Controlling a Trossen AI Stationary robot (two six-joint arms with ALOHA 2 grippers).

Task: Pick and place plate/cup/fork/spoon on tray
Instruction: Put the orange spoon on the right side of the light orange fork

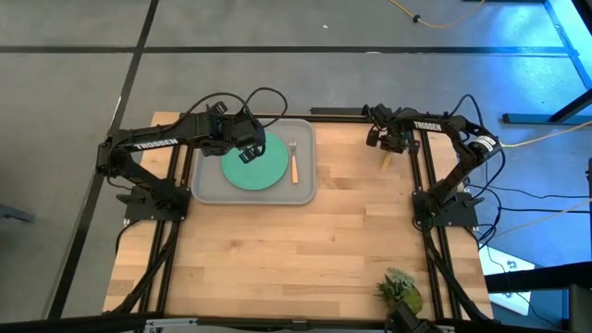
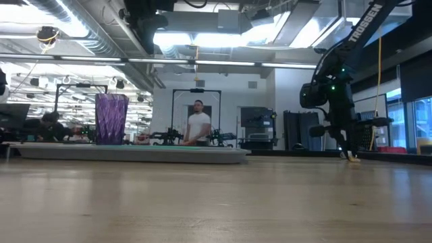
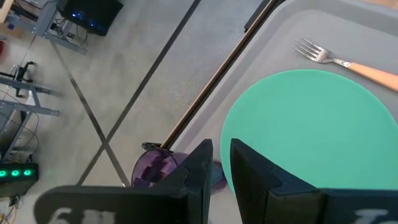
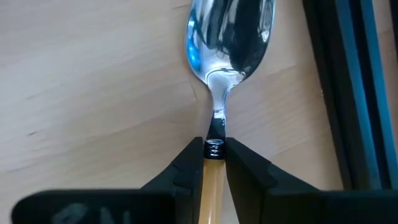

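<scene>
With the right jaws (image 4: pixel 214 163) clamped on the spoon (image 4: pixel 229 37) handle, lift straight off the worktop (image 4: pixel 93 74); left jaws (image 3: pixel 221 165) slightly parted, empty.

Robotics lab: rows of arm rigs (image 2: pixel 169 137)

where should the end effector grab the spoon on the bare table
Grip the spoon on its slim orange handle just behind the metal neck, coming from above with one finger on each side. The handle is narrow and straight, while the bowl is wide and rounded. The right end effector already pinches it there, over the table.
</scene>
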